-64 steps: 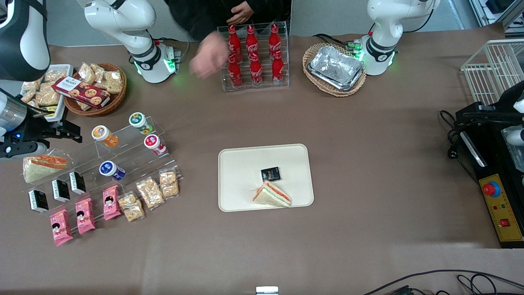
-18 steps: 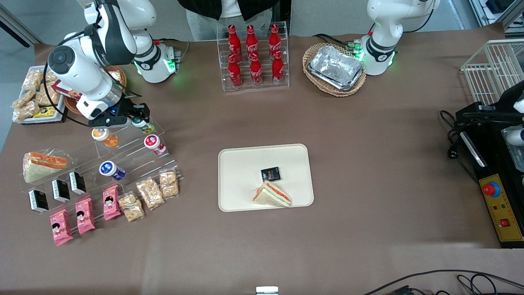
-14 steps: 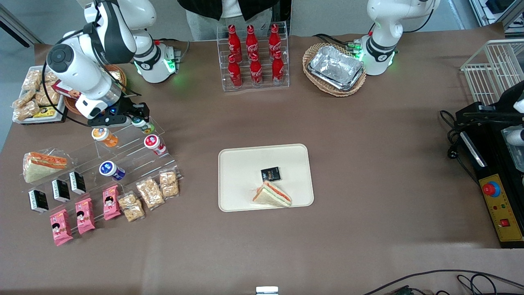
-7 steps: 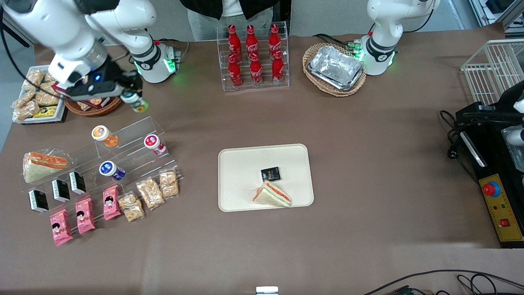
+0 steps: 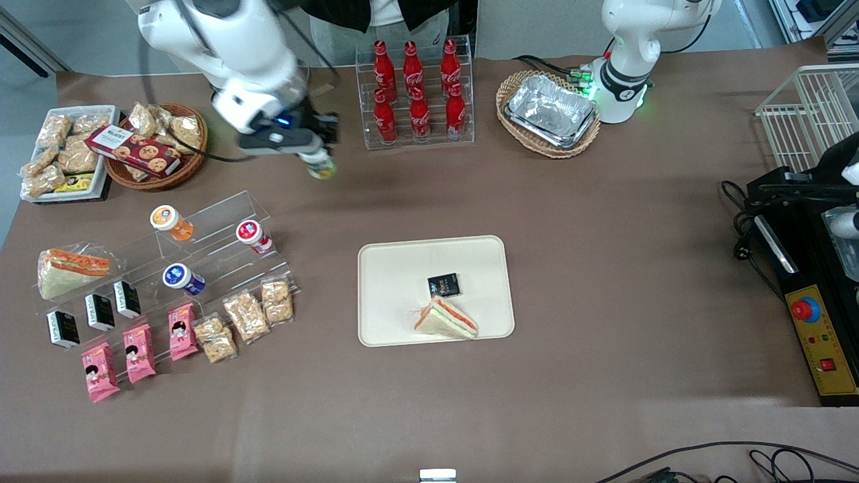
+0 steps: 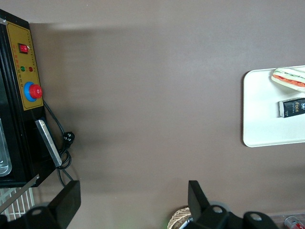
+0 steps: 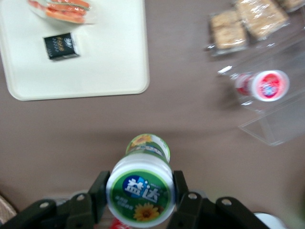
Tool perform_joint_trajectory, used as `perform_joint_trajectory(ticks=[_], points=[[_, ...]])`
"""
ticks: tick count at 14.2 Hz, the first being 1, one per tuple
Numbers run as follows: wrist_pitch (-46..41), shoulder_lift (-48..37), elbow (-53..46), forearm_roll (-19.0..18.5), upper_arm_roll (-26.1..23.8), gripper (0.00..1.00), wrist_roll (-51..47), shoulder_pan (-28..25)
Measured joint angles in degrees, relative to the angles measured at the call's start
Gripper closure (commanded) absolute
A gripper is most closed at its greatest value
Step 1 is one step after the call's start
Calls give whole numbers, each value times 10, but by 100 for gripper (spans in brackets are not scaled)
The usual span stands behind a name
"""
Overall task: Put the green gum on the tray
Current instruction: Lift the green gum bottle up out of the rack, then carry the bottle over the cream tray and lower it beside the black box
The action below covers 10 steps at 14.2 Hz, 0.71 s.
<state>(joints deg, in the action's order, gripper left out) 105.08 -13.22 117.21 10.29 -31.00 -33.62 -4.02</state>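
The hand (image 5: 321, 155) is clamped on the small green-lidded gum bottle (image 5: 323, 167), held above the brown counter (image 5: 604, 221) — farther from the camera than the cream rectangular plastic tray (image 5: 396, 282).

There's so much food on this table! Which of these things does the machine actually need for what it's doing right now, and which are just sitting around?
Part of the job:
- green gum, gripped in the tool above the table near the cola rack
- tray, where it goes

Just lying about:
- sandwich and black packet on the tray
- red-lidded bottle
- orange-lidded bottle
- cola bottles
- foil tray
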Motion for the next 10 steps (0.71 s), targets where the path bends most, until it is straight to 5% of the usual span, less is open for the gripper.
perform_joint_trajectory(ticks=[3, 10], points=[[99, 92, 0, -21, -47, 100, -80, -1], [262, 340, -23, -236, -57, 100, -216, -21]])
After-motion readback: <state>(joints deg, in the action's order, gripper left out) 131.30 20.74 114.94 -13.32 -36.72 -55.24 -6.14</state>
